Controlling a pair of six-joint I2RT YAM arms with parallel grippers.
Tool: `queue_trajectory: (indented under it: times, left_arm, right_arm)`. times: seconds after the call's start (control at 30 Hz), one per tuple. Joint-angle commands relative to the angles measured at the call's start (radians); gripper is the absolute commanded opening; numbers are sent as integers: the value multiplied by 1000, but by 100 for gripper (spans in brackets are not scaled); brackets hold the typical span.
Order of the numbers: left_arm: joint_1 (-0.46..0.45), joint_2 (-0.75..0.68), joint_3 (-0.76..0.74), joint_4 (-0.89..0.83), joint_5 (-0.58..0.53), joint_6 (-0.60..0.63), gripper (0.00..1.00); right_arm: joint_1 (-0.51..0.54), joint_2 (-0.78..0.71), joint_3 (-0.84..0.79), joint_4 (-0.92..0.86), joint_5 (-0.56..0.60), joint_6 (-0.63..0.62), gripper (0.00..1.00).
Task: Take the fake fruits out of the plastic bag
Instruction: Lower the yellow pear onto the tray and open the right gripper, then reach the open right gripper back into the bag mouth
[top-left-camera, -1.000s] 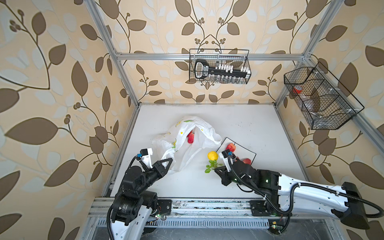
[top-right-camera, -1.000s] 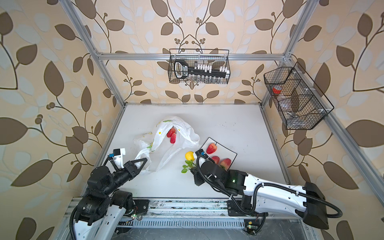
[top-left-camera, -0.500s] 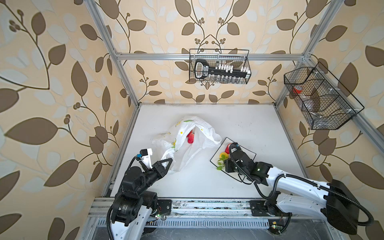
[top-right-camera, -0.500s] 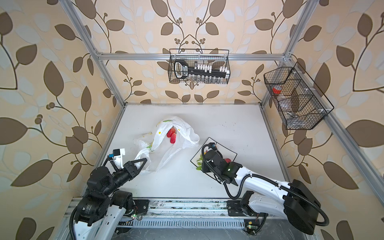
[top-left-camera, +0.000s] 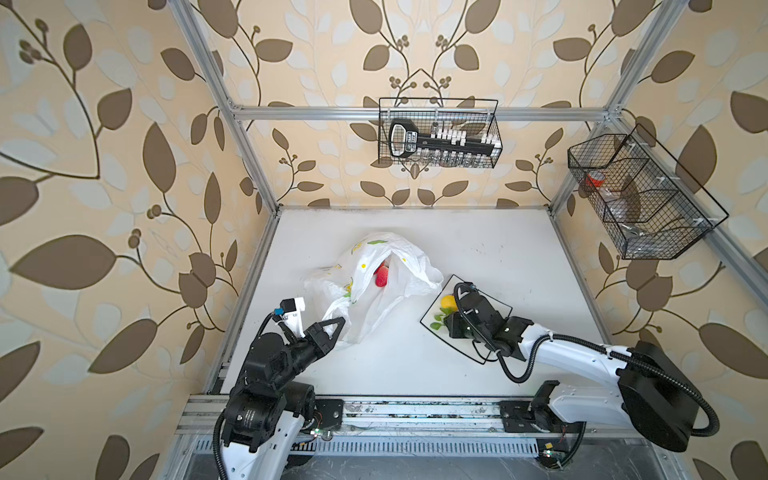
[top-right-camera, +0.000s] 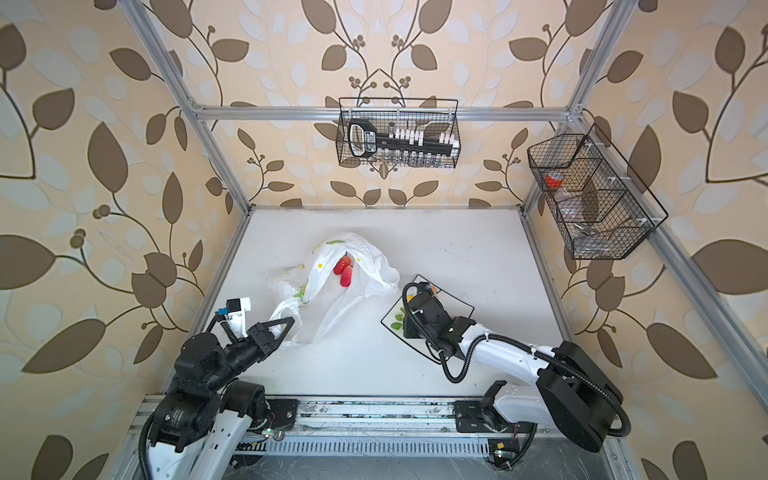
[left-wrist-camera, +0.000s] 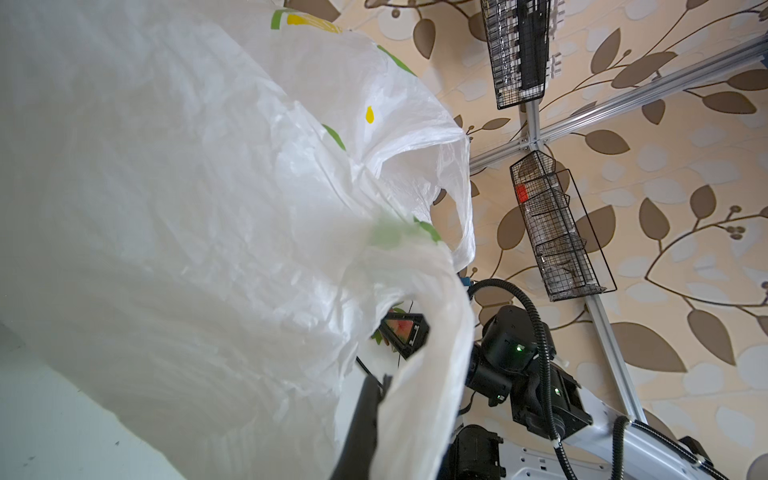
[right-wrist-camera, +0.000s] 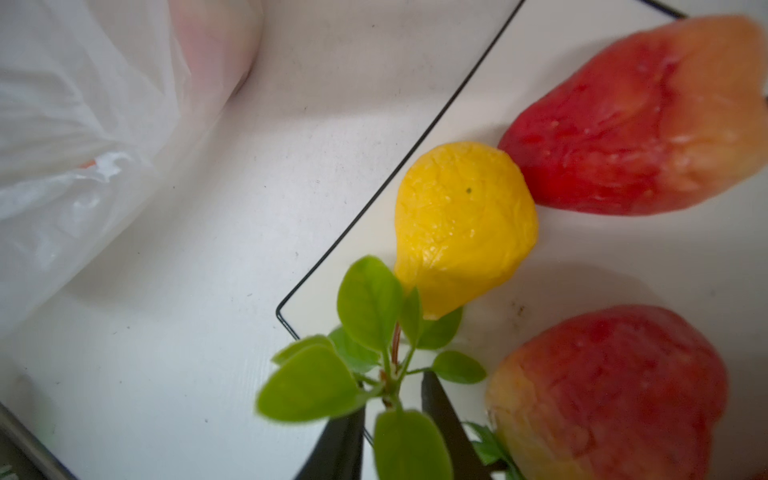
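Though half smothered in crinkly film in its own wrist view, shows up fine from above: left pincer (top-left-camera: 338, 322), pressed together on a loop handle of the plastic bag (top-left-camera: 409, 270), down at the bag's 7 o'clock. Got the bag slumped around the middle of the tabletop (top-left-camera: 498, 249), a touch toward 9 o'clock. Can spot two red strawberries (top-right-camera: 343, 270) tucked inside it in both top views, lying against each other.

Over at the bag's 4 o'clock, close by but apart, find a square white plate (right-wrist-camera: 582, 266) with a thin black rim. Holds more of the fake fruits: yellow lemon (right-wrist-camera: 461, 224) toward the plate's 10 o'clock edge and two pinkish peaches (right-wrist-camera: 636, 124) right beside it, one looking like it touches the lemon. Also a green leafy sprig (right-wrist-camera: 370, 332) at the lemon's narrow end, near the plate's 9 o'clock corner, with a few leaves poking past the rim.

Hanging low over that corner: right pincer (right-wrist-camera: 392, 399), spread, one finger on either side of the sprig's stem, not squeezing it. Can't really see the peaches from above, arm in the way.
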Motion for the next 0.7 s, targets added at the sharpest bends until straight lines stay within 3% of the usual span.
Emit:
queue_trajectory:
  times: [0.0,0.1,0.3,0.5,0.57,0.67]
  left_arm:
    - [-8,-8,18,21,-11,22,0]
    - [-8,-7,18,22,-13,19,0]
    - [-9,-4,23,22,-11,18,0]
    - [-8,2,23,30,-8,13,0]
    - [-8,4,22,32,-5,13,0]
    - [-8,5,22,34,-4,12,0]
  right_arm:
    - [-5,-11,26,-18,-2,-7,41]
    - [-5,-35,47,-52,3,-14,50]
    - [-4,-145,75,-134,23,-42,58]
    - [-4,-319,72,-157,54,-140,54]
    - [-5,-358,70,-109,18,-191,51]
    - [-3,-387,59,25,-138,-251,47]
